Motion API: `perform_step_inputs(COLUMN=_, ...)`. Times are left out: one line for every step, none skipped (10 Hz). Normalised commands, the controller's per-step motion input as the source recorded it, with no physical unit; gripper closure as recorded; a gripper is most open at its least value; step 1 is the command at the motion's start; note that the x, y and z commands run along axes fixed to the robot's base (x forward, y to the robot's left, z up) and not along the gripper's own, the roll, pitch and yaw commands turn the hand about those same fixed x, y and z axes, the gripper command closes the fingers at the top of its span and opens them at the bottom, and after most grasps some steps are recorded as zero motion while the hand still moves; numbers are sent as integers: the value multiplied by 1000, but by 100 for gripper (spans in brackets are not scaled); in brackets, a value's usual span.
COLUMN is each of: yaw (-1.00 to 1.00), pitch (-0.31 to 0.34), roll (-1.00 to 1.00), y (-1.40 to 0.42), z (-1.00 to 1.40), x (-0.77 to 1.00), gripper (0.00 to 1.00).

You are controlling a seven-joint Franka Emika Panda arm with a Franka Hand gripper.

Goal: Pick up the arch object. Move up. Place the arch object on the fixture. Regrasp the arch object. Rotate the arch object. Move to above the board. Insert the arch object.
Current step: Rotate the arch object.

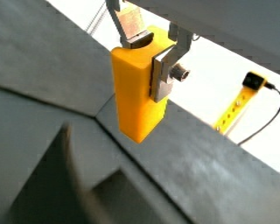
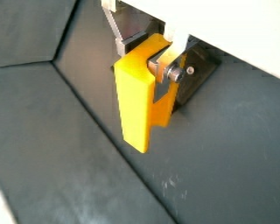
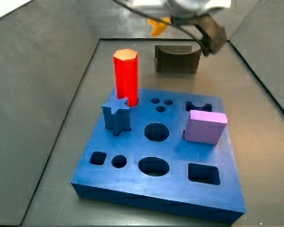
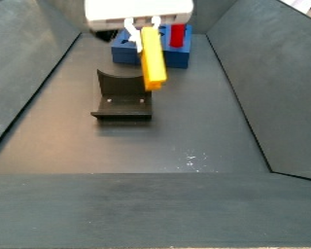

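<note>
— What have you got, and where is it?

— The arch object (image 4: 152,58), a small yellow block with orange faces, hangs in the air from my gripper (image 1: 150,54). In a side view it sits just above and beside the fixture (image 4: 120,96), a dark grey-olive block with a dip in its top, not touching it. My jaws are clenched on its upper end; both wrist views show my silver fingers (image 2: 164,66) pressing opposite faces, with most of the block's length reaching down below them.

— So which step is this?

— My guess is the carry: lifted clear of the grey floor (image 4: 185,146) and heading for the fixture, or just above it after the regrasp. I cannot tell which from these views alone.

— What does the next move call for?

— If it is the placing, I need to lower the block squarely into the dip, keeping it upright so it seats rather than tips, and only then loosen my hold.

— And the target?

— The board (image 3: 169,182), a thick blue slab with cut-out holes, lies well apart from the block, beyond the fixture. A tall red hexagonal pillar (image 3: 125,75), a lilac cube (image 3: 205,126) and a blue star piece (image 3: 116,118) stand in it already.
</note>
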Motion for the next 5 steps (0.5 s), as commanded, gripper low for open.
perform_step_inputs(yaw=-57, pitch=-124, roll=-135, y=70, z=791, x=-1000, gripper=100)
perform_step_inputs(yaw=-71, pitch=-122, roll=-136, y=68, z=768, x=-1000, gripper=100)
perform_step_inputs(yaw=-99, pitch=-103, roll=-137, y=62, z=703, x=-1000, gripper=100)
perform_step_inputs(yaw=-105, pitch=-97, roll=-143, y=61, z=673, x=-1000, gripper=100)
perform_step_inputs(yaw=-113, pitch=-75, roll=-149, y=59, z=603, x=-1000, gripper=100)
